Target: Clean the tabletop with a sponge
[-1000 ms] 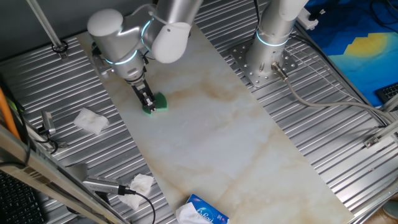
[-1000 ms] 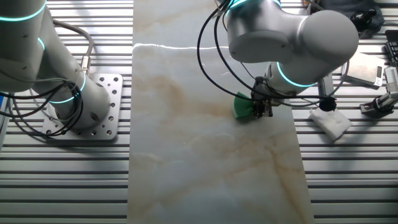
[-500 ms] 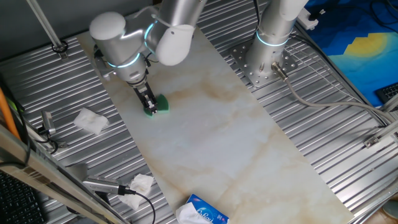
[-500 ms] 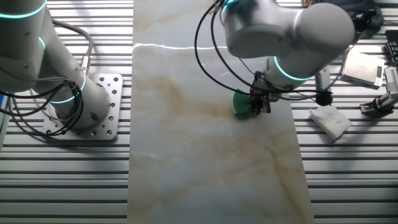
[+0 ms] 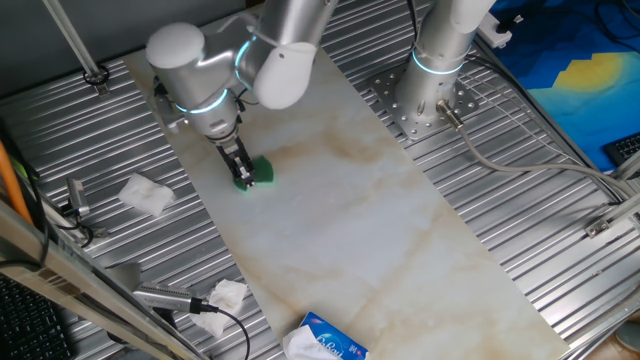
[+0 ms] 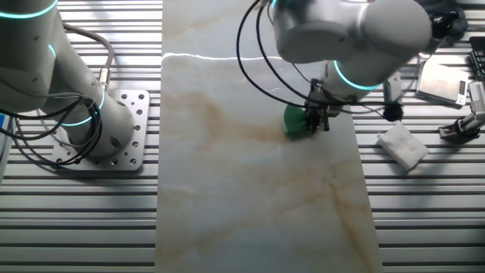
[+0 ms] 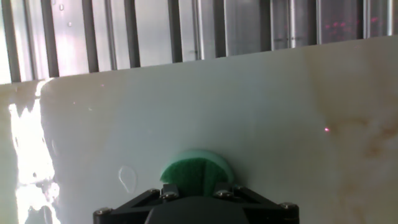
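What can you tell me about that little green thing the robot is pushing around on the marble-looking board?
It is a sponge, a small bright green block that looks soft. The gripper is shut on it, its dark fingers pinching it from above and pressing it flat against the tabletop. In the hand view only a rounded green edge bulges out beyond the gripper. It sits near one long edge of the glossy off-white slab, close to a faint brown stain. Nothing else touches it.

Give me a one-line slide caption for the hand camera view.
Claw presses the green sponge onto the marble tabletop near its ribbed-metal edge.
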Available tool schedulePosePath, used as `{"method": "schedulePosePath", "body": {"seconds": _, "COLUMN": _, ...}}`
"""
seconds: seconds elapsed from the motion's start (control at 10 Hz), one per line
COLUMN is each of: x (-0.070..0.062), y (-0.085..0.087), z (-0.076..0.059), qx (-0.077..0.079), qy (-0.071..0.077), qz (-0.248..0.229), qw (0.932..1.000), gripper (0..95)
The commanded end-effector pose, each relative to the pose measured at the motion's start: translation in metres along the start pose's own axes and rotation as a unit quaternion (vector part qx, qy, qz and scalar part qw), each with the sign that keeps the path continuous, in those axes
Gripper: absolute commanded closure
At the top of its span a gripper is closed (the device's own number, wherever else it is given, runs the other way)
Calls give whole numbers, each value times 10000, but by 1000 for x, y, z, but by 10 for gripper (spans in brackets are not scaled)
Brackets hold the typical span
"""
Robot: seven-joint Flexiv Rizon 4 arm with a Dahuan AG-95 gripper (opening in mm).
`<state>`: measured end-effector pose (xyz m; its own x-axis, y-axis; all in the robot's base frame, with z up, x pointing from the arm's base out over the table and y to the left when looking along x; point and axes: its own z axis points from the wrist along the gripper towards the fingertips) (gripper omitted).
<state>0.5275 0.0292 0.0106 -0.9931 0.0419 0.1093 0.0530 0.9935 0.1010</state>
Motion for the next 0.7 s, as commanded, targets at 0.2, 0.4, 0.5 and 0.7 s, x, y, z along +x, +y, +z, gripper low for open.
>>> {"method": "schedulePosePath", "body": {"seconds": 0.2, "x": 0, "y": 11, "z": -6, "qx": 95, "qy": -125, "qz": 34, "qw": 9999, "gripper": 950}}
{"method": "schedulePosePath", "body": {"seconds": 0.4, "x": 0, "y": 21, "z": -2, "qx": 101, "qy": -270, "qz": 126, "qw": 9995, "gripper": 950}}
{"method": "schedulePosePath", "body": {"seconds": 0.5, "x": 0, "y": 26, "z": 0, "qx": 116, "qy": -319, "qz": 170, "qw": 9993, "gripper": 950}}
{"method": "schedulePosePath", "body": {"seconds": 0.7, "x": -1, "y": 33, "z": 1, "qx": 120, "qy": -369, "qz": 236, "qw": 9990, "gripper": 950}}
